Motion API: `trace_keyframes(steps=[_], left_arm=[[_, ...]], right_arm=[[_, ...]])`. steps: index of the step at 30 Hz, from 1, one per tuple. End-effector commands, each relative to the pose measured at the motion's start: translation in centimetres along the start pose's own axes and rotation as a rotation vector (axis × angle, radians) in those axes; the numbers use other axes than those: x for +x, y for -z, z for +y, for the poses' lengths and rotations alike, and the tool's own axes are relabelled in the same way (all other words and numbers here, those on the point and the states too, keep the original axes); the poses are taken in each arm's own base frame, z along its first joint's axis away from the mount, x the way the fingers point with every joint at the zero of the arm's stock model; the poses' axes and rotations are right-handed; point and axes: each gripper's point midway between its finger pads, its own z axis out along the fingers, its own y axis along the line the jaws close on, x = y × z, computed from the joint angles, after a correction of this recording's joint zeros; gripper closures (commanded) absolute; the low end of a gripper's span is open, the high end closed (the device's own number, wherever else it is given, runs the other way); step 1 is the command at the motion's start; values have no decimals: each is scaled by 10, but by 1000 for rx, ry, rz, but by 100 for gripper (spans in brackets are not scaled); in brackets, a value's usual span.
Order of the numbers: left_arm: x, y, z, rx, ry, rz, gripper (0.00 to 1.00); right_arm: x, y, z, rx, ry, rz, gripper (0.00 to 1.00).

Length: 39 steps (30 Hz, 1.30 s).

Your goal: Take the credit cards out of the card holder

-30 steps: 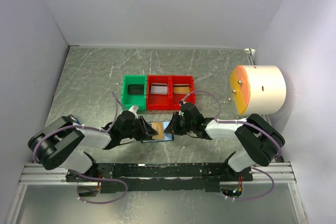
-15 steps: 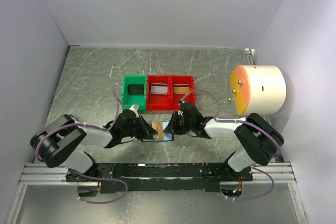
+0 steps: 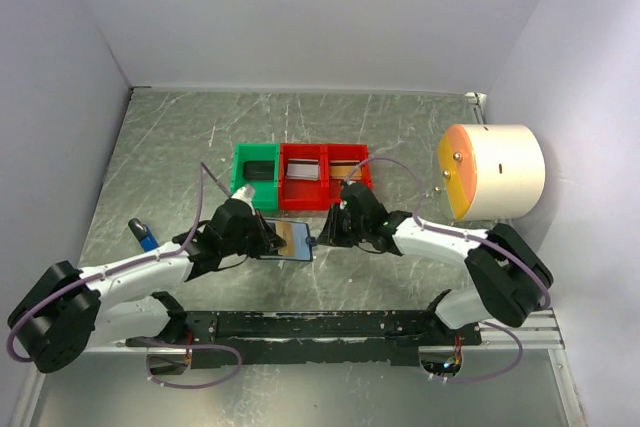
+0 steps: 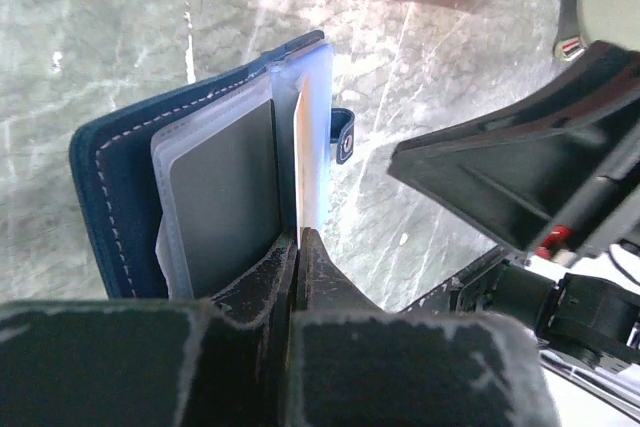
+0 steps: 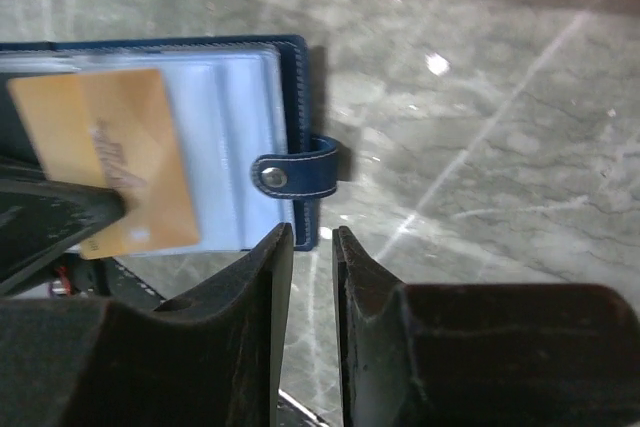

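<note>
Left fingers [image 4: 308, 265] on tan card [image 4: 297, 147] (askew)

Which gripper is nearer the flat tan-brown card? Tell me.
Left. The left gripper pinches the tan-brown card; the right gripper hovers beside the snap tab of the navy card holder.

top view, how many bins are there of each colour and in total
green bin: 1
red bins: 2
total: 3
</note>
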Motion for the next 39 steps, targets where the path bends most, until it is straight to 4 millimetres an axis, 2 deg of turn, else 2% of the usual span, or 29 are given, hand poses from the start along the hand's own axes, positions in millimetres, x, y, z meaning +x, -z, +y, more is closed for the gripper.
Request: trace_keyframes(steps=[1, 5, 9, 17, 19, 22, 26, 30, 33, 37, 39], left_arm=[[-10, 9, 13, -89, -66, -31, 93], [-8, 6, 12, -88, -70, -13, 93], [-3, 1, 11, -70, -57, 5, 93], [12, -7, 17, -39, -18, 47, 93], [15, -8, 19, -37, -9, 53, 90], [16, -9, 21, -40, -3, 58, 86], [17, -8, 27, -60, 0, 51, 74], [18, -8, 27, -49, 11, 53, 69], [19, -8, 27, -49, 21, 51, 73], [14, -3, 30, -59, 37, 16, 89], [12, 1, 33, -74, 44, -3, 93]], right_arm=[[-28, 16, 25, -45, 66, -69, 76], [-35, 18, 55, -163, 89, -63, 75], [-31, 7, 74, -238, 85, -35, 74], [8, -35, 98, -312, 94, 128, 74], [15, -47, 92, -279, 87, 150, 74], [19, -57, 69, -171, 62, 149, 74], [23, -57, 39, -51, 58, 130, 74], [34, -56, 28, -34, 53, 154, 74], [41, -56, 21, -28, 35, 164, 75], [45, -55, 14, -8, 25, 163, 74], [45, -55, 11, 5, 28, 162, 74]])
